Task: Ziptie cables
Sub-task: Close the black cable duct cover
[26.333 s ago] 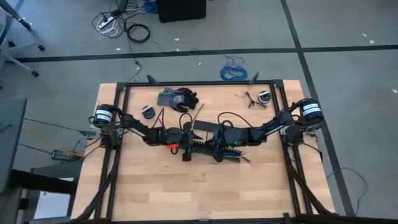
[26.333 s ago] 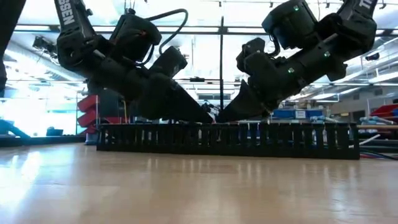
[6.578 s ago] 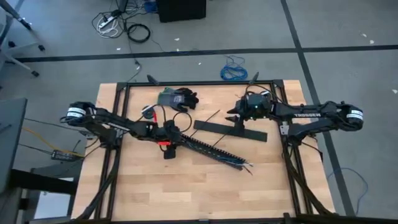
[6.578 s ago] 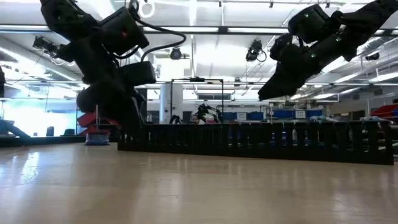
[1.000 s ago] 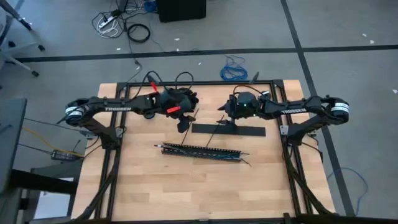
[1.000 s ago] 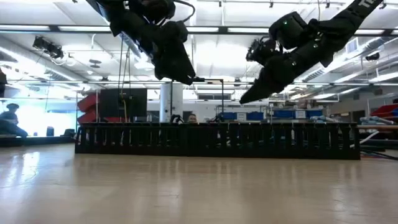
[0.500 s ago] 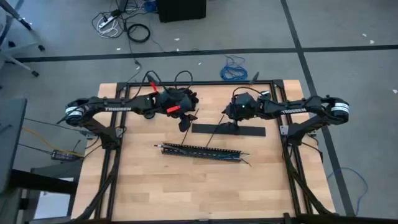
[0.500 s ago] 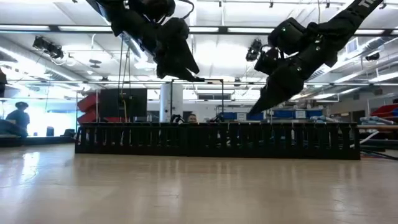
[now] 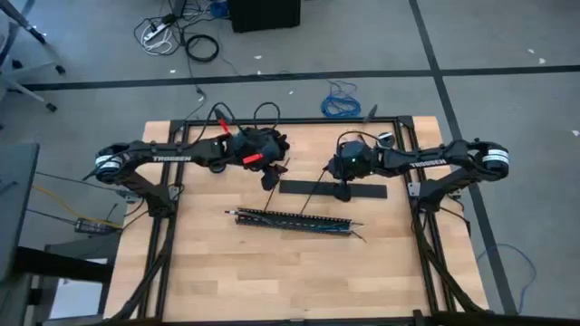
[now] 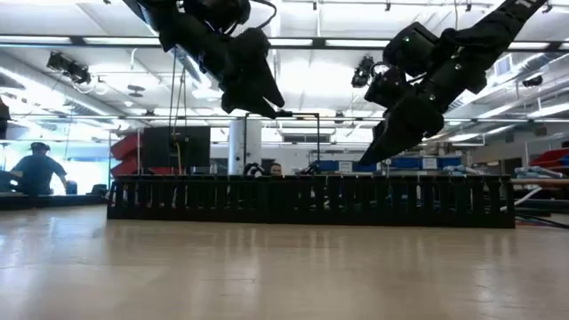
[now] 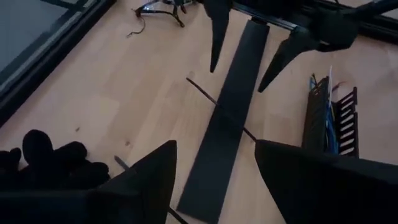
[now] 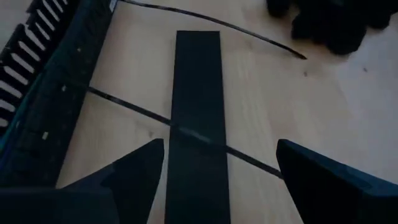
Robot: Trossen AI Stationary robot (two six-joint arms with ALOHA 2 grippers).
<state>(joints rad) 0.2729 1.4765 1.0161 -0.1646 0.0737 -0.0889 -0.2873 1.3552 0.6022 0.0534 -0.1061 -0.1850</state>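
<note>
Right claw spread wide over flat black strip and thin zip tie crossing it, likely lining up pickup. Left claw gaping, empty, near table's far edge. Cables in slotted duct mid-table.

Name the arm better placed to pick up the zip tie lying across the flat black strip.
Right. Its tool hangs open over the tie and strip; the left tool is off beside the strip's end.
</note>
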